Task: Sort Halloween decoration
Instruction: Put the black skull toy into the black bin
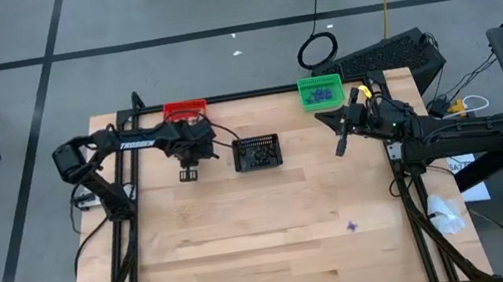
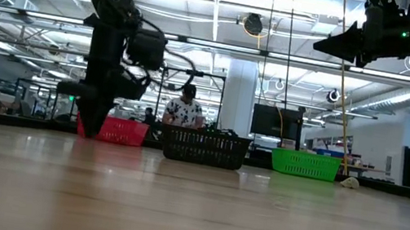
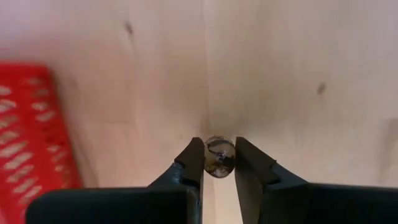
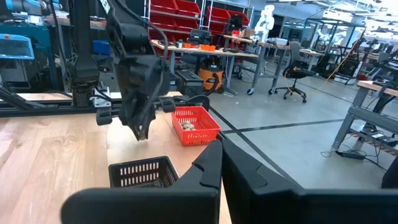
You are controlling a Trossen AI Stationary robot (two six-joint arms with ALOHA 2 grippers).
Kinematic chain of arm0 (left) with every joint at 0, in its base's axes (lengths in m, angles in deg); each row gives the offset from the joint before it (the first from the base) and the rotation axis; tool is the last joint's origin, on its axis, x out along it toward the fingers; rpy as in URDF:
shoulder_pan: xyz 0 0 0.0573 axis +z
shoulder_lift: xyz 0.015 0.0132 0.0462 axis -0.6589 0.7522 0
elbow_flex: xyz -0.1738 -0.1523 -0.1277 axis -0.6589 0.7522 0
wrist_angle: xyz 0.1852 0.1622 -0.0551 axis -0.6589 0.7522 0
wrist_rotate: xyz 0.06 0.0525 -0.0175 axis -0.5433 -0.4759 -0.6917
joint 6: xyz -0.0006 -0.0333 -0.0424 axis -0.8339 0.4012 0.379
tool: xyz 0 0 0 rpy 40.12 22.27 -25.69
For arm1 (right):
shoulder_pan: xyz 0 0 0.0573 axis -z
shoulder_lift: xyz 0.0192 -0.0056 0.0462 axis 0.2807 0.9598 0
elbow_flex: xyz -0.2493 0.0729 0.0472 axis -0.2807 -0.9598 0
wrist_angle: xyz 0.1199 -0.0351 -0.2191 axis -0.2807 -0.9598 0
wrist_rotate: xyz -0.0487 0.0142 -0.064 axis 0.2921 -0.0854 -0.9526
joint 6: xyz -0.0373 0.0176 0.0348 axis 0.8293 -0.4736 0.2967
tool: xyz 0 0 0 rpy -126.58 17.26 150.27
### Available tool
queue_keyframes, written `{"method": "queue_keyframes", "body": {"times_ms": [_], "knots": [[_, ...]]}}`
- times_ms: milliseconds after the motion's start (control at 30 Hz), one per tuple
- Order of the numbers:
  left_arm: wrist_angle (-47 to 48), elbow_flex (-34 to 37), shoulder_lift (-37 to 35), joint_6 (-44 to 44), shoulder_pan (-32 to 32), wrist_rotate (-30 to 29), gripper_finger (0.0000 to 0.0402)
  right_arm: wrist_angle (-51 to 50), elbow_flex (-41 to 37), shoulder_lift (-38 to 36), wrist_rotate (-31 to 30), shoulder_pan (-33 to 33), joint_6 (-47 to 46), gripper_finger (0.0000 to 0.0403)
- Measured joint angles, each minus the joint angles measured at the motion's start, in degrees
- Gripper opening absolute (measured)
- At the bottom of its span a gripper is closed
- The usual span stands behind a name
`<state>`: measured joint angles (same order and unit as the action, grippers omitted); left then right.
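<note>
**Q:** So, where is the left gripper (image 3: pixel 218 163), and what is between its fingers?

**A:** It points down at the bare wooden table (image 1: pixel 266 230), with the red basket (image 1: pixel 185 109) just beside it and the black basket (image 1: pixel 257 152) a little farther off on its other side. Its fingers stand narrow around one small, rounded, pale-and-dark trinket (image 3: pixel 219 156). Both tips touch it or nearly so. The trinket's kind is hard to make out, and from above and from table height the gripper hides it fully.

**Q:** And the right gripper (image 4: pixel 221 163)?

**A:** It hangs above the table, fingers pressed together and holding nothing, just beside the green basket (image 1: pixel 321 91). In the low view only part of it shows, cut off by the frame edge.

**Q:** Any other decorations?

**A:** One purple spiky piece (image 1: pixel 351 226) lies alone on the table, well away from both grippers. Purple bits fill the green basket; pale lumps (image 4: pixel 188 126) sit in the red one. The black basket holds dark pieces whose exact shape cannot be told.

**Q:** Anyone nearby?

**A:** A person (image 2: pixel 183 109) is beyond the table, half hidden behind the black basket.
</note>
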<state>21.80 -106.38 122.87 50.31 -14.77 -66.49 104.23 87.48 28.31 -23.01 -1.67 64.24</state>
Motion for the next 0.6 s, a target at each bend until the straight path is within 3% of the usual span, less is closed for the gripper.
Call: {"method": "queue_keyframes", "body": {"times_ms": [300,600], "knots": [[5.44,-8.02,-2.75,7.25,-4.4,1.53,0.0046,0.0,0.01,-0.01,-0.01,0.0,0.09,0.0],[6.04,-19.94,-1.26,21.18,-11.61,4.2,0.0046,0.0,0.01,-0.02,-0.02,0.02,-0.02,0.0]]}}
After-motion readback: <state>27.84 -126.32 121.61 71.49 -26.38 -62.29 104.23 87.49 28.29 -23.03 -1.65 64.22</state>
